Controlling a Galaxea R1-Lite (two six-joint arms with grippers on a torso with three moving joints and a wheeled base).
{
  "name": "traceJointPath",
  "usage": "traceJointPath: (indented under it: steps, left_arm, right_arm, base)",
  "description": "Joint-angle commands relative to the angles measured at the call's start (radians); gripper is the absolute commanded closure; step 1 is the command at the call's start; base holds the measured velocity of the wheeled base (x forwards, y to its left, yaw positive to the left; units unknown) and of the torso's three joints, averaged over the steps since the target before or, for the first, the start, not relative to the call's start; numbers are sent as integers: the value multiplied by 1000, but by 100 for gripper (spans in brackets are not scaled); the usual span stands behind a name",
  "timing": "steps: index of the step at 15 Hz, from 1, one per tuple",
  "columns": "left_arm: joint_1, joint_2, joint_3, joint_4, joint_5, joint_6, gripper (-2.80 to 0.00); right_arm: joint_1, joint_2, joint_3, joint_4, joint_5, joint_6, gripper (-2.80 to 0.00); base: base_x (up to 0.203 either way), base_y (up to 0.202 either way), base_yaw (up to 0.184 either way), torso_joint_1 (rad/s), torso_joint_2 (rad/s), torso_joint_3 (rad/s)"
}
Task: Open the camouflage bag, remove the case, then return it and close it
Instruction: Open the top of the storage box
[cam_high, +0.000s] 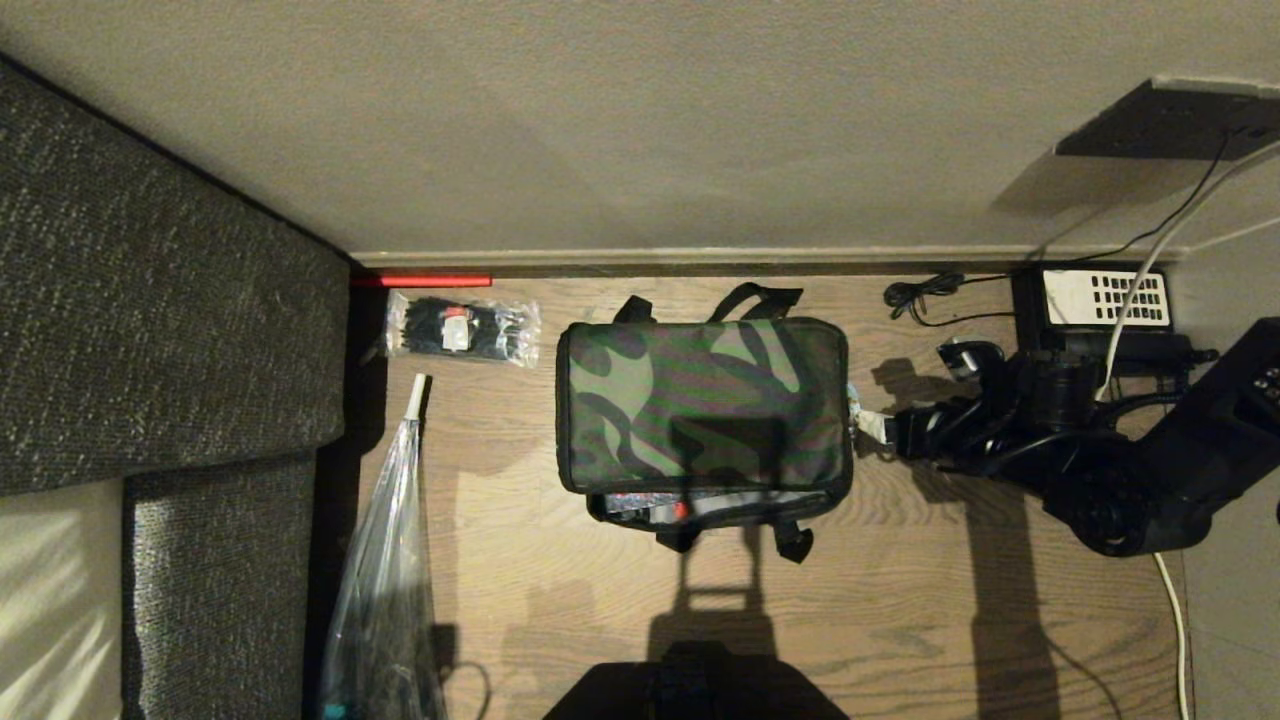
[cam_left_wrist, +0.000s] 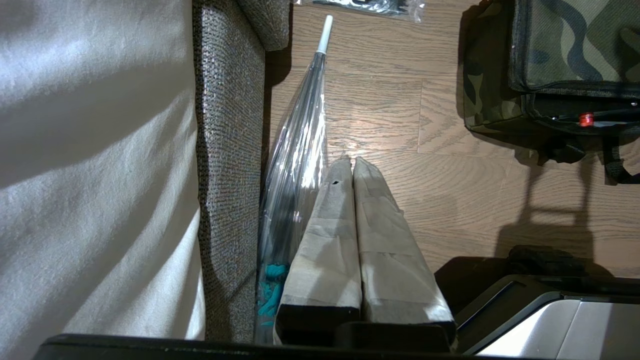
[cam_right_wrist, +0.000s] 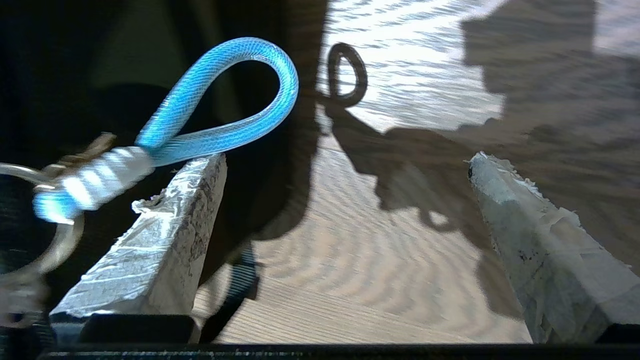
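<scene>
From the head view we see the camouflage bag (cam_high: 703, 405) lying on the wooden floor (cam_high: 900, 620) near the wall edge, lid down, with a strip of its contents showing along the near side. Our right gripper (cam_high: 872, 424) sits just beside the bag's right end. A packet of black ties (cam_high: 460, 328) lies near the floor's far left corner, and a clear umbrella (cam_high: 385, 580) runs along the sofa (cam_high: 170, 330).

From the left wrist view, our left gripper (cam_left_wrist: 348, 161) hangs with its fingers pressed together, holding nothing, above the floor beside the umbrella.

From the right wrist view, the right gripper's taped fingers (cam_right_wrist: 165, 235) stand wide apart, empty, with a blue cord loop (cam_right_wrist: 225, 95) lying just beside one finger.
</scene>
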Motion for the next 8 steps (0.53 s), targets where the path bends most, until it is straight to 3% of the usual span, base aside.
traceJointPath:
  steps: [1, 6, 8]
  left_arm:
    - [0, -2, 2, 0, 0, 0, 0]
    - [0, -2, 2, 0, 0, -1, 0]
    - [0, -2, 2, 0, 0, 0, 0]
  right_arm:
    - [10, 4, -2, -11, 23, 2, -280]
    - [36, 25, -13, -25, 67, -37, -280]
    - [43, 42, -16, -48, 67, -98, -280]
  base:
    - [0, 0, 0, 0, 0, 0]
    - [0, 0, 0, 0, 0, 0]
    - [0, 0, 0, 0, 0, 0]
